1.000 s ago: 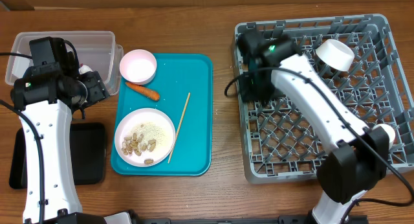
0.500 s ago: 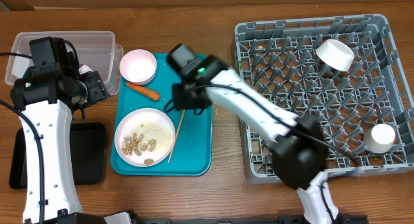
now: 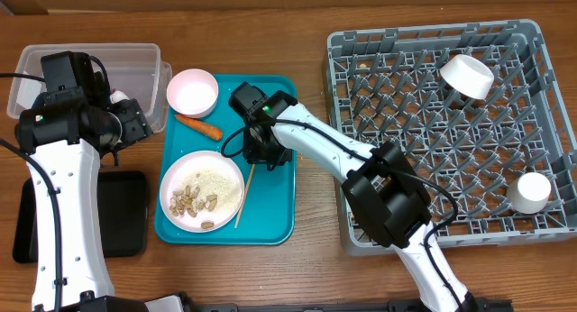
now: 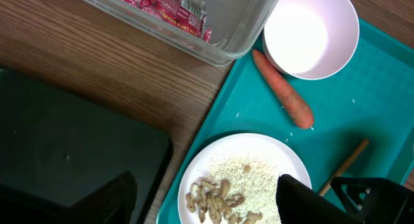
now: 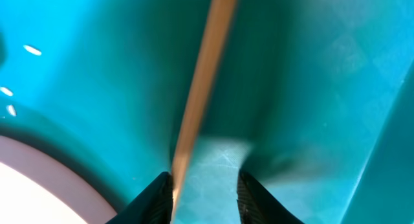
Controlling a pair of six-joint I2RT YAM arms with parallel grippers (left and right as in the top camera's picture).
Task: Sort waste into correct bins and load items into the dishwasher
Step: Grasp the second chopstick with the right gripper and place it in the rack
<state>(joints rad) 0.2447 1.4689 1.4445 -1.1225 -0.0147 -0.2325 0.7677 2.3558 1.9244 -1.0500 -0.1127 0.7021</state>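
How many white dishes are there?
4: an empty white bowl and a round white plate of food on the teal tray; another white bowl and a small white cup in the grey rack.

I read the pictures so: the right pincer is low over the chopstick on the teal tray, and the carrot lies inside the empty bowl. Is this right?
Not quite. The carrot lies on the teal tray beside the empty bowl, not inside it; the left wrist view shows this. The right pincer is indeed low over the chopstick.
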